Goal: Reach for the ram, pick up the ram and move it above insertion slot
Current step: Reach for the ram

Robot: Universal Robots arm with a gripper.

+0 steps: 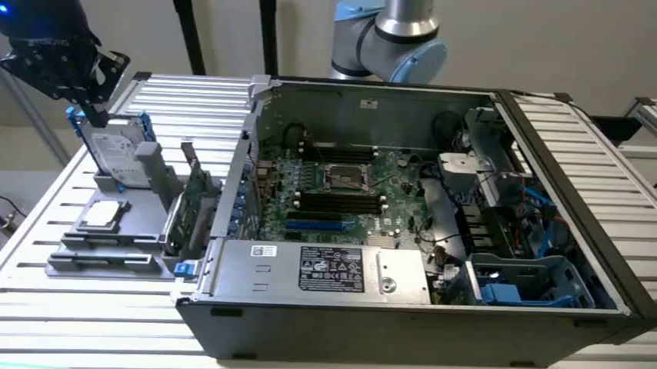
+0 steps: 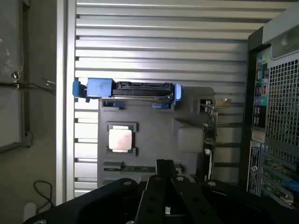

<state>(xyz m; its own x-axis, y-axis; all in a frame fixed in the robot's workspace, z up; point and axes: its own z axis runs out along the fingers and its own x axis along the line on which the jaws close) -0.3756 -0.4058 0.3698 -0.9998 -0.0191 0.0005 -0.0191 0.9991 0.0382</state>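
Computer case (image 1: 411, 330) sat on bench (image 1: 185, 92), toward exterior view's right edge. Holder (image 1: 103, 265) just beside it, toward left edge. In holder: hard drive (image 1: 113, 157) upright at rear, processor (image 1: 103, 215) flat mid, ram (image 2: 135, 168) at opposite end, expansion card (image 1: 200, 204) upright nearest case. My gripper (image 1: 98, 117) hung above holder.

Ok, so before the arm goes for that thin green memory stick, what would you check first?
1. Gripper empty: ok, nothing sits between its fingers.
2. Gripper open for a grab: not ok, it is shut.
3. Ram in place: ok, it lies in the gray holder near the processor chip.
4. Gap to the hard drive: cannot tell; in the exterior view the gripper hangs close over it.
5. Computer case open: ok, the dark memory slots are uncovered.
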